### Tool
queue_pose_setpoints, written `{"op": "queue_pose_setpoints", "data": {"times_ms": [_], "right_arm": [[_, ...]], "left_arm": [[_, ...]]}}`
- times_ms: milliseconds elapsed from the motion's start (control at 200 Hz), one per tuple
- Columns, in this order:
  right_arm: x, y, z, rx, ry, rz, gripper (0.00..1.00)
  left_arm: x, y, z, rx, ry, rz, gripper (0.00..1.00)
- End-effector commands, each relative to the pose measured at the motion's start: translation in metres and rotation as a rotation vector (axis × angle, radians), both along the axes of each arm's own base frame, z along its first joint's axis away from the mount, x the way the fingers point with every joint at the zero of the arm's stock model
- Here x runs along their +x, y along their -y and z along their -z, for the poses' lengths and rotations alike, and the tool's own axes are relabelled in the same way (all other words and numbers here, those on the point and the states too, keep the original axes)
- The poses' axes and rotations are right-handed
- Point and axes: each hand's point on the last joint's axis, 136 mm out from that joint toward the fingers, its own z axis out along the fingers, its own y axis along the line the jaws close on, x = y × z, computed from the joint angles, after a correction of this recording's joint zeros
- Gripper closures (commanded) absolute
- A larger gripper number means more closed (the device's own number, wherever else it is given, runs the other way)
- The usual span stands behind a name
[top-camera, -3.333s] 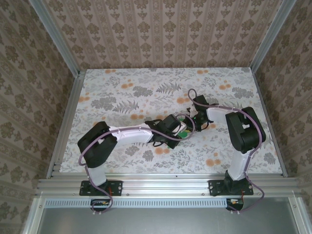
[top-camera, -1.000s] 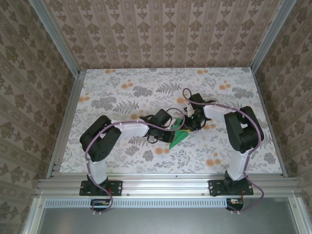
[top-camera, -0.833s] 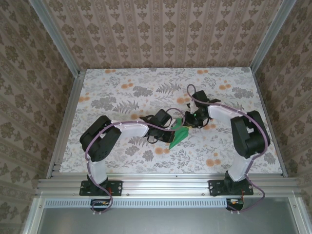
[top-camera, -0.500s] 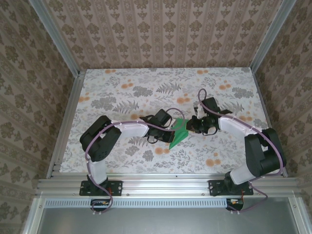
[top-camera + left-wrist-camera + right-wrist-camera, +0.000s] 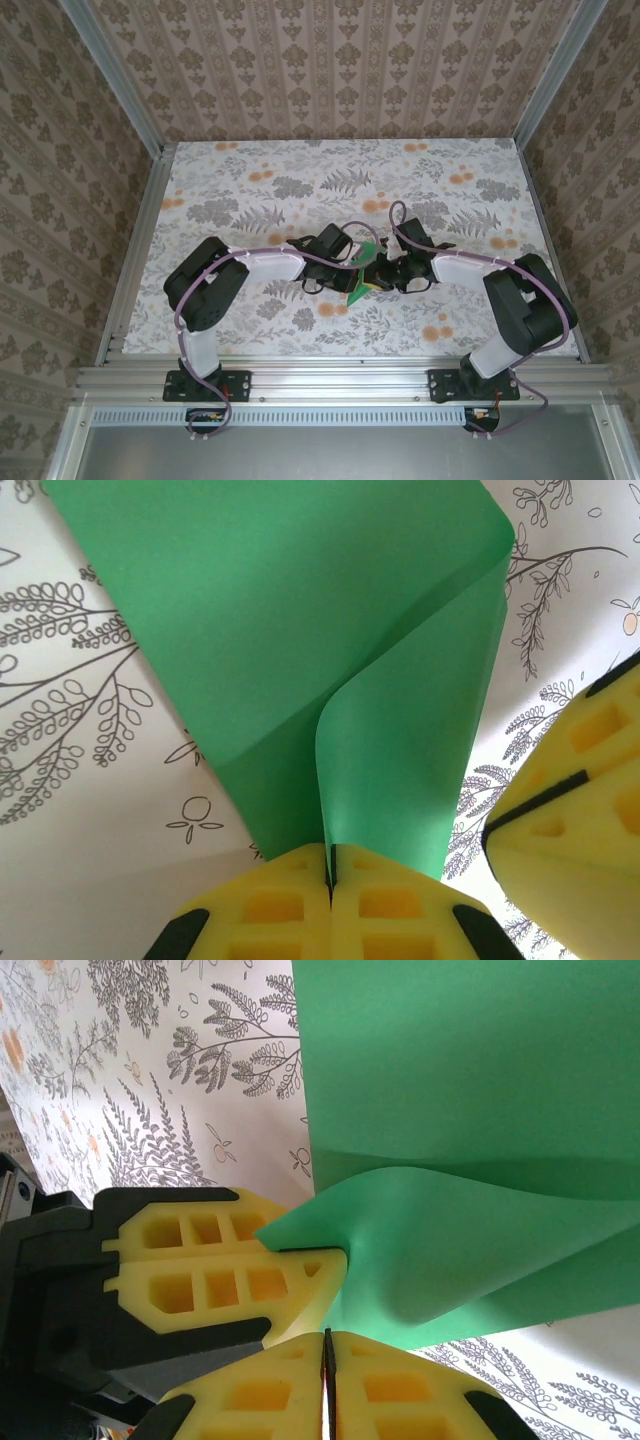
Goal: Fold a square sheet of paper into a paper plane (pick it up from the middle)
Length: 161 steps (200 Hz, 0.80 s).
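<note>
The square sheet of paper [image 5: 300,630] is bright green and folded over, with a rounded bend standing up from the floral table. My left gripper [image 5: 330,865] is shut on its near fold, the paper running edge-on into the seam between the yellow fingers. In the top view the left gripper [image 5: 356,268] and right gripper [image 5: 384,272] meet tip to tip over the paper [image 5: 356,290] at mid-table. My right gripper [image 5: 327,1340] has its jaws together, tips against the paper's [image 5: 470,1110] lower bulge; no green shows in its seam. The left fingers [image 5: 220,1280] sit just beside it.
The floral tablecloth [image 5: 250,190] spreads around both arms. Patterned walls with metal posts [image 5: 150,170] close in the back and sides. A metal rail [image 5: 330,375] runs along the near edge by the arm bases.
The right arm swung out to the right, then came back in against the paper beside the left gripper, its jaws closing. The left gripper kept its hold and place.
</note>
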Motion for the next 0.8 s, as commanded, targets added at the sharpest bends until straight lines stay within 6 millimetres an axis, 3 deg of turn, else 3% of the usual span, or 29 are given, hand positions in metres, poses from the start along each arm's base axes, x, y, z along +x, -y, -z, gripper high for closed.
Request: {"op": "queue_pose_setpoints", "data": {"times_ms": [0,165,355,575,800], "right_arm": [[0.020,0.013,-0.006,-0.048,0.046,0.079,0.89],[0.050,0.034,-0.010,-0.095,0.086,0.143,0.89],[0.071,0.040,0.009,-0.208,0.067,0.095,0.89],[0.070,0.047,0.037,-0.299,-0.003,0.020,0.90],[0.062,0.048,0.048,-0.326,-0.037,-0.036,0.90]], "left_arm": [[-0.004,-0.004,0.011,0.042,-0.015,0.034,0.98],[-0.006,-0.004,0.012,0.042,-0.020,0.037,0.98],[-0.006,-0.003,0.011,0.040,-0.019,0.043,0.98],[-0.004,-0.001,0.009,0.038,-0.015,0.049,0.98],[-0.002,0.001,0.005,0.033,-0.005,0.049,0.98]]}}
